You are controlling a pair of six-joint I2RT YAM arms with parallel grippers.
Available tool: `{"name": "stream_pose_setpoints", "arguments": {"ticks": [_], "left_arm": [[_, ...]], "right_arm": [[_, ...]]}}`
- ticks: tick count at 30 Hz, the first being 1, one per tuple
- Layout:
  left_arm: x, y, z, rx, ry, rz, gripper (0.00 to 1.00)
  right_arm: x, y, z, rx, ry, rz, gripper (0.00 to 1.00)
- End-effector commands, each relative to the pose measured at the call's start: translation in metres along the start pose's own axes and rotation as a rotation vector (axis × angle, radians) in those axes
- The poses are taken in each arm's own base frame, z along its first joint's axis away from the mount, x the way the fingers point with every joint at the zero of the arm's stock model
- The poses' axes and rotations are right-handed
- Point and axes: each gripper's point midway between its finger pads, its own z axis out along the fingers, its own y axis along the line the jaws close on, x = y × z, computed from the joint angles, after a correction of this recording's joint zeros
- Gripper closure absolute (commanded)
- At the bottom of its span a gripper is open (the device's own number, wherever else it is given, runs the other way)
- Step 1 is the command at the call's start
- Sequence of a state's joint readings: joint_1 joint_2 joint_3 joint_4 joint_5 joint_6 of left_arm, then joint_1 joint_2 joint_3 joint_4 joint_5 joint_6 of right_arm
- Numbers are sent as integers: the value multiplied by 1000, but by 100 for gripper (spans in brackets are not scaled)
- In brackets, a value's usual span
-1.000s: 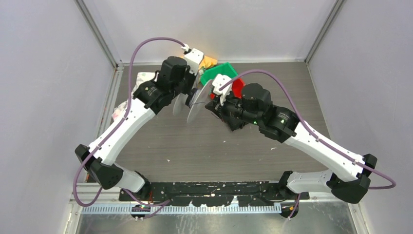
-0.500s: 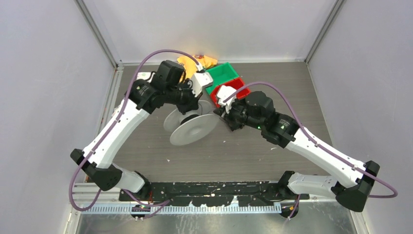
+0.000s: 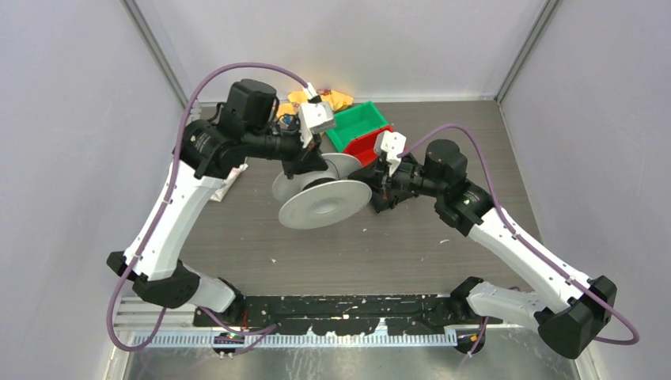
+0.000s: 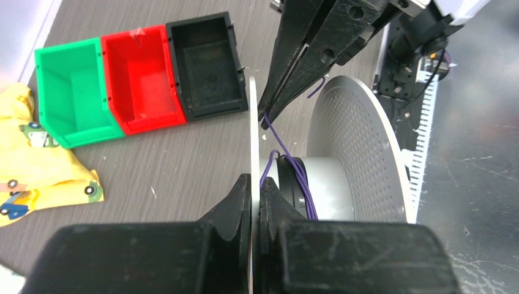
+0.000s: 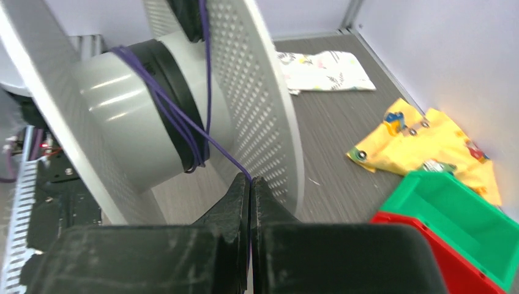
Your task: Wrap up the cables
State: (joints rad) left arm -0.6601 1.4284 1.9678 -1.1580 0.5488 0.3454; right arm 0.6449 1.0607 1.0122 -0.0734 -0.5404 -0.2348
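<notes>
overhead, arms converge on a grey perforated spool; only wrist views show left gripper clamping its flange, right gripper seemingly pinching thin purple wire.

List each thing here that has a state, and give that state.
left gripper, shut on flange of spool
right gripper, shut on cable
spool, few turns wound
cable, partly wound, end pinched
green bin, empty
red bin, empty
black bin, empty
yellow cloth, crumpled

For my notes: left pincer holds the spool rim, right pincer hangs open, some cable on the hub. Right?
Not open: the right pincer is shut on the cable, per the right wrist view. The left pincer holds the spool rim, some cable on the hub.
</notes>
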Motion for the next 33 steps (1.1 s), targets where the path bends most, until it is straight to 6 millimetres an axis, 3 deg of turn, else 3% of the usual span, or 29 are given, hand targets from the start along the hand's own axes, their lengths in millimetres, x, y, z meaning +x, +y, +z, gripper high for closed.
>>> {"name": "stream_pose_setpoints", "arguments": {"ticks": [1,7,9,12,20,26,27,30,33], "left_arm": [[-23,-45,-28,224,-114,-70,100],[-42,-34,-31,283,-215,-205,100],[-44,-30,-28,286,-219,-224,100],[-49,-27,-26,284,-235,-234,99],[-58,-18,-26,250,-268,-227,100],[-55,-8,-24,209,-268,-247,100],[-55,-6,-24,205,-268,-250,99],[-53,-5,-25,209,-268,-257,100],[-51,-3,-26,207,-269,-261,99]], "right_arm": [[-12,-7,-2,-58,-86,-14,99],[-15,11,-4,-169,-119,68,99],[-19,12,-3,-173,-150,95,93],[-20,12,-1,-171,-168,139,73],[-20,10,0,-155,-181,170,68],[-13,-3,-2,-62,-167,182,57],[-11,-5,-3,-42,-163,181,57],[-4,-7,-5,-12,-145,176,85],[5,-6,-7,-5,-119,188,85]]}}
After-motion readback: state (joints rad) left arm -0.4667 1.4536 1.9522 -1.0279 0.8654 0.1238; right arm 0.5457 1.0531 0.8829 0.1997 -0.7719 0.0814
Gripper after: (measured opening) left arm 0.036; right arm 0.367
